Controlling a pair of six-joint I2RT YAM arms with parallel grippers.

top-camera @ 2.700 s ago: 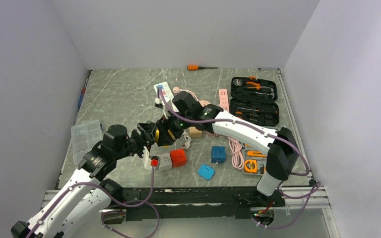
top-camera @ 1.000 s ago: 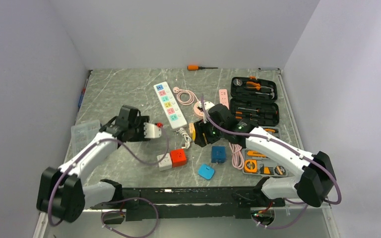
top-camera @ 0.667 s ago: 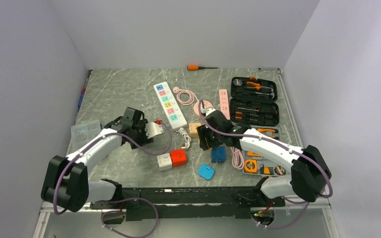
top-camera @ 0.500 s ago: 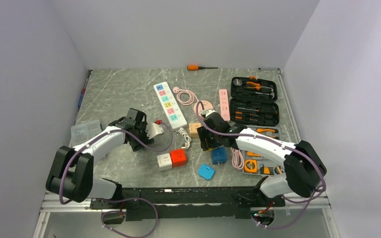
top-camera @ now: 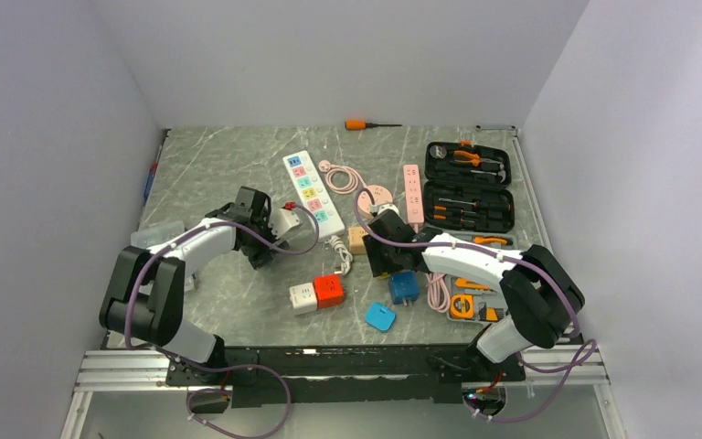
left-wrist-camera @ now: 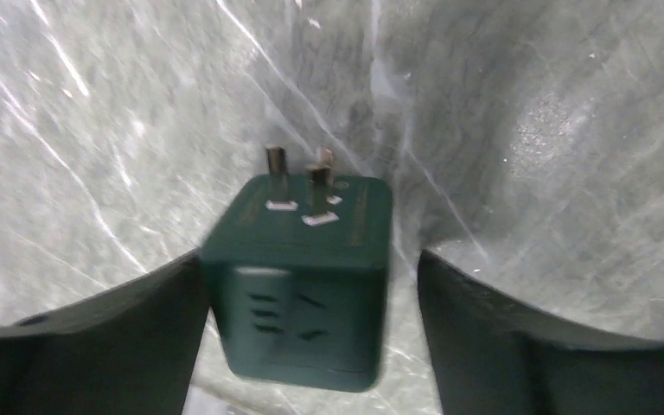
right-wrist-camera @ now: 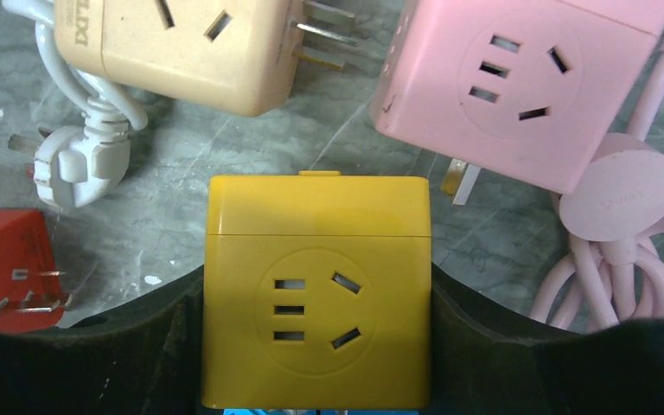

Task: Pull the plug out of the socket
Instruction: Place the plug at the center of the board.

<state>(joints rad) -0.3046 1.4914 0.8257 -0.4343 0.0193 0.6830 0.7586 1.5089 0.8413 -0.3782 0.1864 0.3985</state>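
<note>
Left jaws parted, one side clear of green plug [left-wrist-camera: 298,277], left half of bench [top-camera: 219,165]. Right jaws clamp yellow socket cube [right-wrist-camera: 316,294], bench centre.

From above, you had the left gripper [top-camera: 260,249] down at the grey marbled tabletop [top-camera: 210,165], well behind and to the left of a small white cube adapter [top-camera: 283,221] (its jaws could not be made out from here). Your right gripper [top-camera: 381,259] sat low between a tan cube socket [top-camera: 358,240] and a blue cube socket [top-camera: 403,285]. A long white power strip with coloured outlets [top-camera: 313,203] lay between the two arms.
</note>
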